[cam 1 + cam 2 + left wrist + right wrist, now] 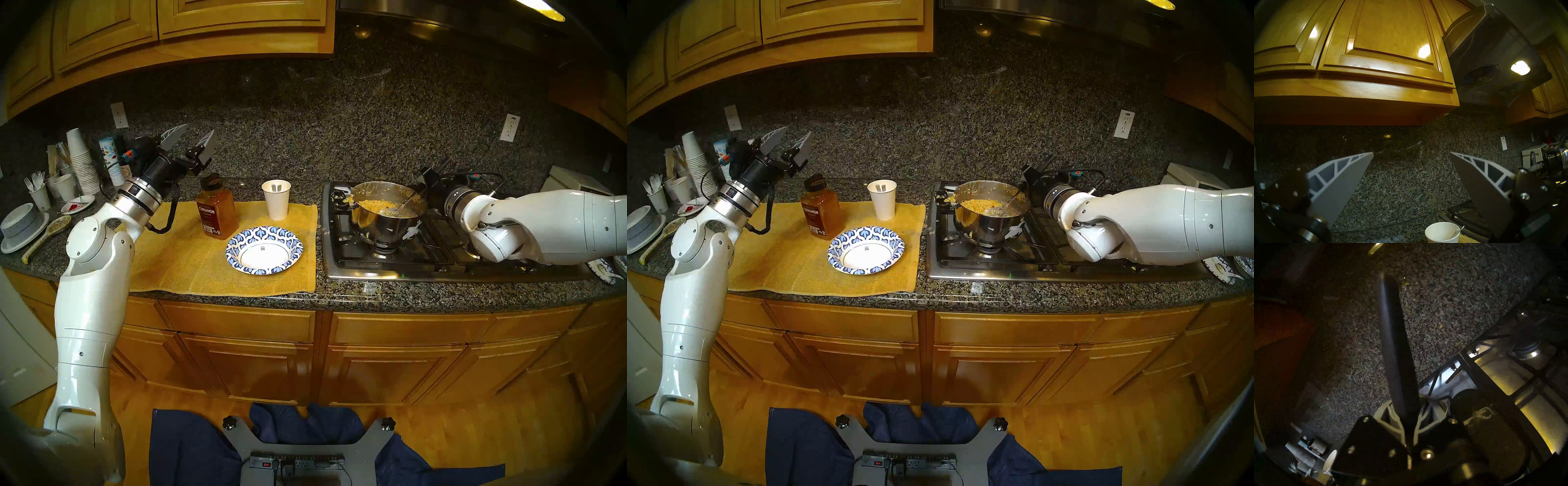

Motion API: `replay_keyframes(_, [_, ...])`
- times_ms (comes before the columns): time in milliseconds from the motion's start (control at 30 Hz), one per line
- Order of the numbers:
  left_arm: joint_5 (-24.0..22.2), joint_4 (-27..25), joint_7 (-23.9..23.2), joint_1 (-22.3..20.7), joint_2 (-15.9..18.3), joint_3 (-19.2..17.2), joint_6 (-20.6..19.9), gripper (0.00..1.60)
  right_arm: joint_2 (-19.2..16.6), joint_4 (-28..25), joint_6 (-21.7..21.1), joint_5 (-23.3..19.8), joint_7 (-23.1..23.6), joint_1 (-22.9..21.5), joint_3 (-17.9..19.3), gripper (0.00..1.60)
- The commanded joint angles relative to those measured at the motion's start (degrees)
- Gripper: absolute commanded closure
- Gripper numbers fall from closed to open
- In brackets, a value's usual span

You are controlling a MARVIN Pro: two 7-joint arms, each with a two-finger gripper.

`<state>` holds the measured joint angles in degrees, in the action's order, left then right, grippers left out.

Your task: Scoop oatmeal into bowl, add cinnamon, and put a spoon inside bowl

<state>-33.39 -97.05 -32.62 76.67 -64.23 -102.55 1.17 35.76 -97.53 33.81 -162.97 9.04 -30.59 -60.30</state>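
Observation:
Yellowish oatmeal [380, 204] fills a steel pot [383, 230] on the stove's left burner. My right gripper [428, 178] is shut on the dark handle [1393, 338] of a metal ladle [405, 200]. The ladle's bowl rests in the oatmeal. The blue-and-white patterned bowl [292, 245] sits empty on a yellow mat. Behind it to the left stands the cinnamon bottle [217, 212]. A white paper cup [276, 200] holds the spoon [1457, 231], which shows only as a slim white handle. My left gripper [198, 132] hangs open and empty above the counter, left of the cinnamon, pointing at the backsplash.
The yellow mat [169, 264] covers the counter's middle and the gas stove [441, 261] lies to its right. At far left are stacked paper cups [79, 159], grey bowls on a plate [22, 224] and a speckled spoon [47, 236]. Wooden cabinets [1373, 50] and a range hood [1491, 59] hang overhead.

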Motion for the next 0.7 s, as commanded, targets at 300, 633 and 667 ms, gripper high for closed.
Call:
replay_keyframes(300, [-0.46,-1.3,-0.05,-1.71,0.05,-0.31,0.47,0.0,-0.03,-0.78,2.07,-2.03,3.99,-0.13,5.13,1.6])
replay_keyframes(633, [-0.47,-1.3,-0.04,-1.71,0.05,-0.31,0.48,0.0,0.7,-1.85,2.76,-2.03,3.82,0.67,6.51,1.6])
replay_keyframes(667, [-0.47,-1.3,-0.04,-1.71,0.05,-0.31,0.48,0.0,0.65,-1.91,2.76,-2.03,3.84,0.74,6.64,1.6])
